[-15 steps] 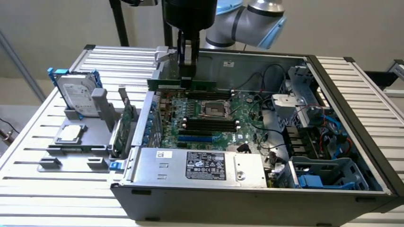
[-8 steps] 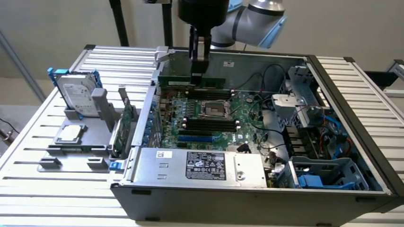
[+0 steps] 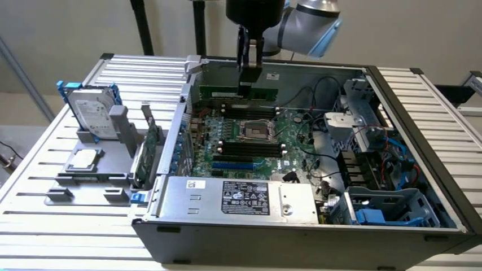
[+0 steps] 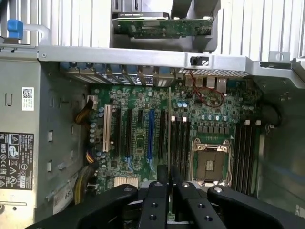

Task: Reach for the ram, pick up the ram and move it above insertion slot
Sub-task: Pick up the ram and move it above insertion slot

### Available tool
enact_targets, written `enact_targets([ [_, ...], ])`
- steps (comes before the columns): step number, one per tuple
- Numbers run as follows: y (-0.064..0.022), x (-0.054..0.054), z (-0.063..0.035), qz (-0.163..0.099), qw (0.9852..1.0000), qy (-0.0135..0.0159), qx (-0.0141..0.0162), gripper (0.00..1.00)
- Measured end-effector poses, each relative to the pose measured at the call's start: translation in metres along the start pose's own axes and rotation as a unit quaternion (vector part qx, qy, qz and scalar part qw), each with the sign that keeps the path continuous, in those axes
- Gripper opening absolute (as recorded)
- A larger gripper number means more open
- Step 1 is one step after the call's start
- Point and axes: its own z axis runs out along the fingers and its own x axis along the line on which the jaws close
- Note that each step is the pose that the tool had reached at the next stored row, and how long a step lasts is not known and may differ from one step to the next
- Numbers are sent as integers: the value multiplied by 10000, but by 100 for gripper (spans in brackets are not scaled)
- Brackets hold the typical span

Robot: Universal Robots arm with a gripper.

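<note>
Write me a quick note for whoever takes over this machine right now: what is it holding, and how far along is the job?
The gripper is shut on the memory stick, held on edge.
The stick hangs inside the open computer case, over the main board, close beside the black memory slots.
Done: reach and pick-up.
Left: exact line-up over a slot cannot be confirmed.
</note>
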Motion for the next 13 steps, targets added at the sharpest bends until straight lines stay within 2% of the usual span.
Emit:
enact_targets([
  [3, -50, -9, 0, 6, 10000, -25, 0, 13],
  [5, -82, -10, 1, 13, 10000, -61, 2, 13],
  [10, -155, -10, 2, 45, 9998, -174, 5, 13],
  [13, -194, -10, 4, 72, 9998, -206, 7, 13],
])
